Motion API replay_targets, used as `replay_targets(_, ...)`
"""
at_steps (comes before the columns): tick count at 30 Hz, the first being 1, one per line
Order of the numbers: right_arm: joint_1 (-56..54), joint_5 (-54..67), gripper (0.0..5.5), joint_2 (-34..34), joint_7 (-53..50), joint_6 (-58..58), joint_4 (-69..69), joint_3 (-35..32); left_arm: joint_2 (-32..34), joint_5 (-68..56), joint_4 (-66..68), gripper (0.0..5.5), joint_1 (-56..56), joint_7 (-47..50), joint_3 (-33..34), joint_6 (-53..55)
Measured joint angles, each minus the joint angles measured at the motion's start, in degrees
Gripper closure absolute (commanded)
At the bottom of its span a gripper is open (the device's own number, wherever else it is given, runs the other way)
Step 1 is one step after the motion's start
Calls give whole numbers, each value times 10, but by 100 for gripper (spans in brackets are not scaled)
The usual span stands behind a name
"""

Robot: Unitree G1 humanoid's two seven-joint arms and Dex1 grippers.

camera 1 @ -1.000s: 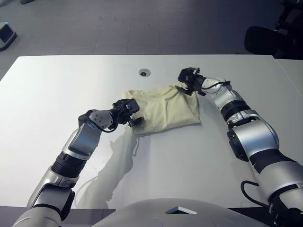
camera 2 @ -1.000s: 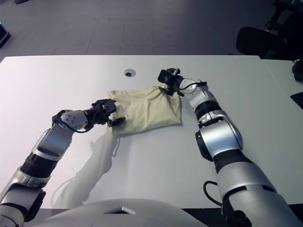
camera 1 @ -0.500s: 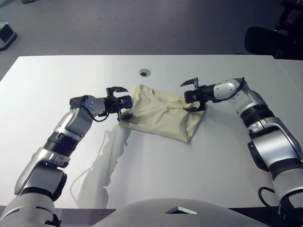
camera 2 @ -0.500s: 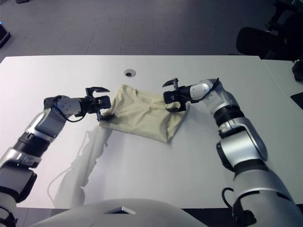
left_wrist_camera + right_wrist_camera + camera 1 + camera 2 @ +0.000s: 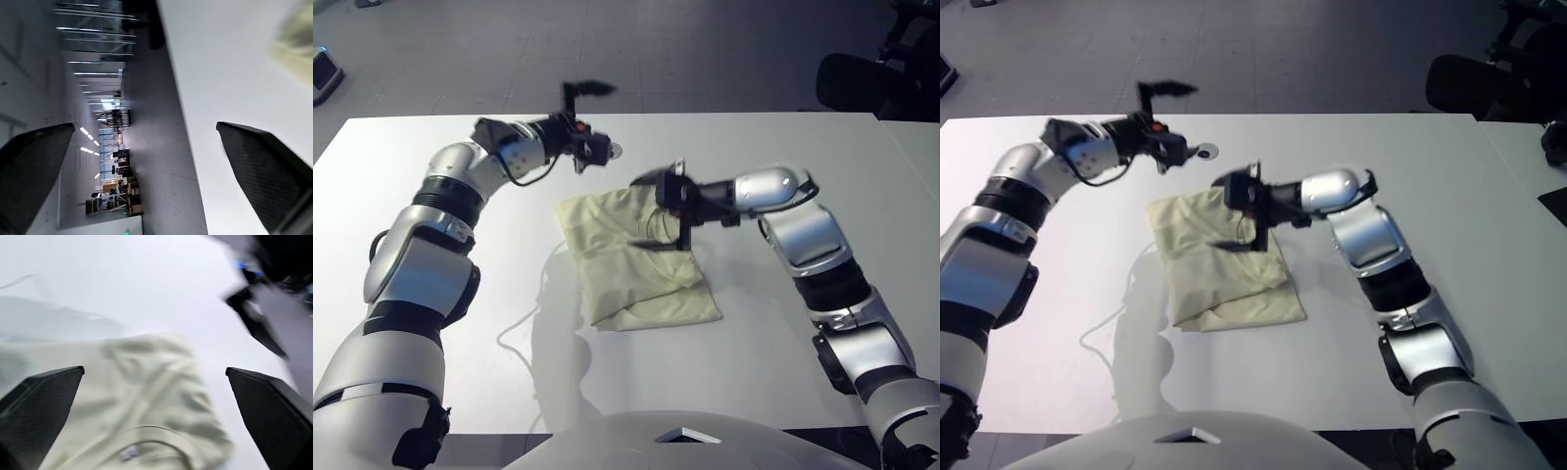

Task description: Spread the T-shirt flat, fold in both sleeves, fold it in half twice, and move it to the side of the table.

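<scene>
Eye views, T-shirt (image 5: 641, 269): pale yellow, folded into a rough, creased rectangle that lies askew near the middle of the white table (image 5: 783, 343), with soft ridges running down its length.
Eye views, right gripper (image 5: 644, 212): fingers spread wide over the far end of the shirt, the arm stretched across from the right; the nearer finger hovers well above the cloth.
Eye views, left gripper (image 5: 597, 125): raised above the far part of the table, apart from the shirt, fingers spread with nothing between them.
Eye views, round grommet (image 5: 1205, 152): set in the tabletop just beside the left gripper.
Left wrist view, fingers (image 5: 266, 171): two dark pads held far apart, the grey floor and far hall between them, bare tabletop to the right and a corner of yellow cloth at the picture's edge.
Right wrist view, fingers (image 5: 41, 399): two dark pads wide apart, the shirt lying beyond and between them, its collar band curving across the fabric.
Right wrist view, neck tag (image 5: 129, 453): a small pale patch inside the collar, too blurred for any writing to be read.
</scene>
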Motion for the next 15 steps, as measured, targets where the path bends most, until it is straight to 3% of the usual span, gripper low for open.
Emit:
replay_targets(2,-6,-6,12,8,-27,-8,38,-3,18,-57,-76,10,64,-40,30,34)
replay_targets(7,-21,-24,12,36,-89,-83,177,0,23,-138,-347,10,287,-88,70,242)
replay_targets(15,-141,-62,12,107,-211,-231,520,0,21,-167,-717,10,513,-148,61,547)
